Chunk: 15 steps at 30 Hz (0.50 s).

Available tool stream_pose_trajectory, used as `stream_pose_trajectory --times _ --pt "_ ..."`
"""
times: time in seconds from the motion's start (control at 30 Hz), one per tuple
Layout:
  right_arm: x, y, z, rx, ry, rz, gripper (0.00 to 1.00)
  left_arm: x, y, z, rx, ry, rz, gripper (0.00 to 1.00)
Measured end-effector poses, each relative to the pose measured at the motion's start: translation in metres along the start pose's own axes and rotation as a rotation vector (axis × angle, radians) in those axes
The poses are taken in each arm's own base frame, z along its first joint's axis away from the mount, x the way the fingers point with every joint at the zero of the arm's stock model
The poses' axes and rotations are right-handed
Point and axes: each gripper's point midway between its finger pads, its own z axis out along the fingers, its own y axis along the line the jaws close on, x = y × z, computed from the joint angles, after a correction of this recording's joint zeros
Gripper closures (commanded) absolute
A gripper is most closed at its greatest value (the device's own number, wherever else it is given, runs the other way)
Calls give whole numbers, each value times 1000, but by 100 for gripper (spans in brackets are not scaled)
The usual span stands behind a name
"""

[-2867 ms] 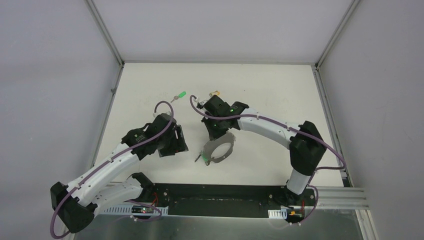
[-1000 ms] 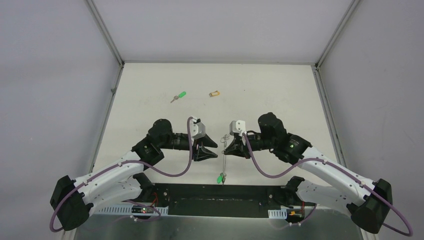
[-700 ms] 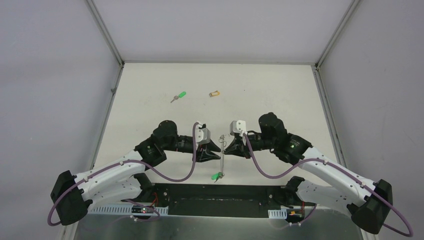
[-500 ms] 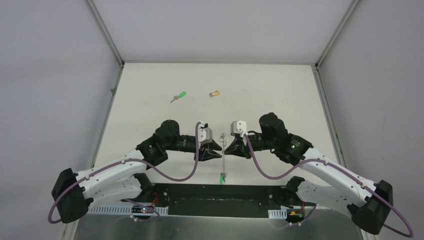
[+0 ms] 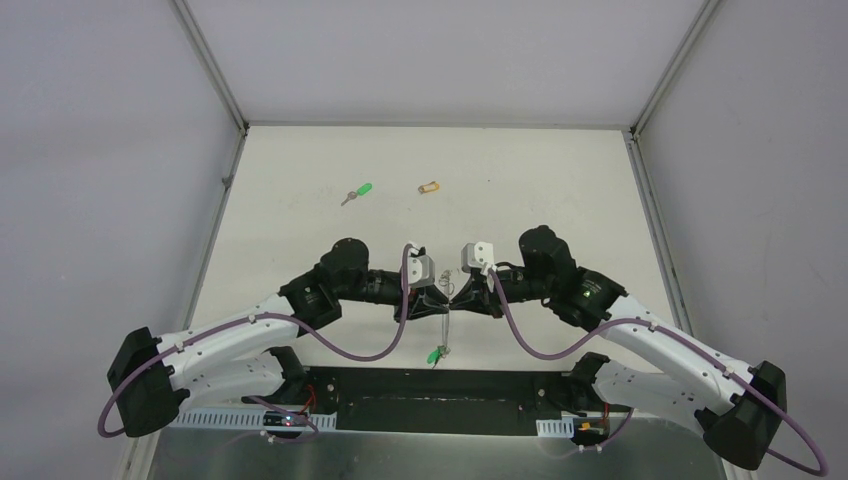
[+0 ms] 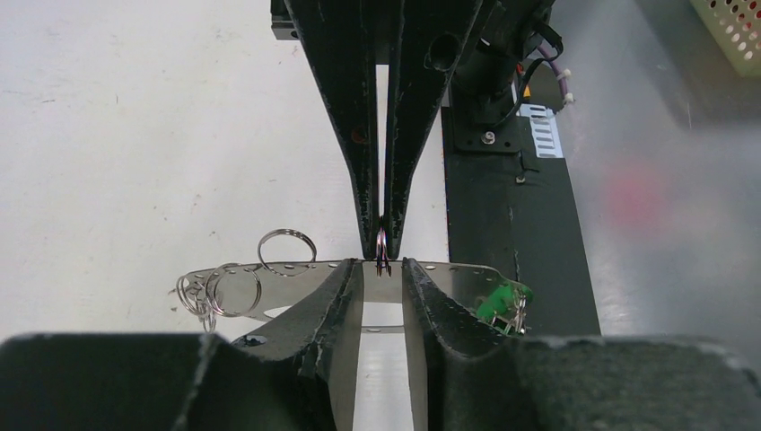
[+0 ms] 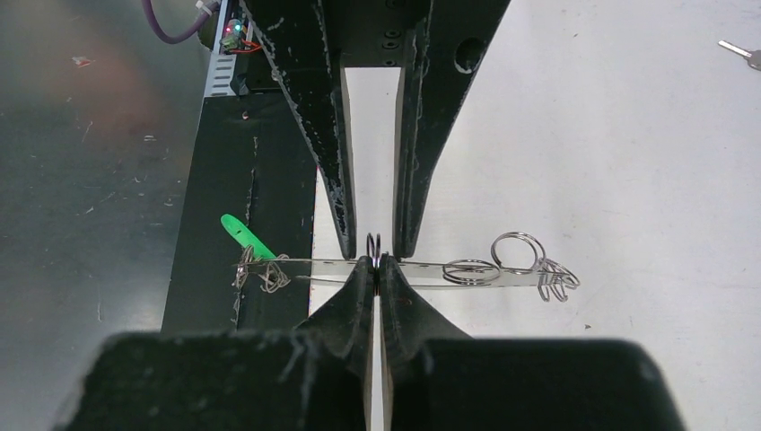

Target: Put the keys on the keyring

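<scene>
The keyring [image 6: 296, 267] appears from above only as a thin edge-on line below the meeting fingertips, so its loop cannot be made out there. The wrist views show it as a grey metal band lying crosswise. In the left wrist view the left fingers [image 6: 345, 280] cover part of that band. The small split rings [image 6: 286, 247] at its left end overlap and are hard to count. In the right wrist view a bare key shaft [image 7: 741, 52] pokes in at the upper right corner, its head cut off.

The green key [image 5: 359, 191] lies on the desk [image 5: 300, 240], far and left of centre. The yellow-tan key [image 5: 429, 187] lies to its right, apart from it. Both are well away from the arms, with bare desk around them. Walls [image 5: 120, 150] close the left, far and right edges.

The keyring sits between the arms over the near middle of the desk. Its green tag [image 5: 436, 354] dangles near the black base plate [image 5: 440, 398].

The left fingers stand slightly apart, both on the same side of the band. I cannot tell whether they touch it. The right fingers [image 7: 378, 269] are closed tight, pinching the keyring.
</scene>
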Motion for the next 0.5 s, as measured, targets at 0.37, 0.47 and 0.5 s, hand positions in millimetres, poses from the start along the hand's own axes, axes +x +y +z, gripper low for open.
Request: stream_pose_trajectory --times 0.37,0.47,0.5 --pt "7 1 -1 -1 25 16 100 5 -1 6 13 29 -13 97" --pt "9 2 -2 -2 34 22 100 7 -2 8 17 41 -25 100" --pt "10 2 -2 -2 37 23 100 7 -2 8 17 44 -28 100"
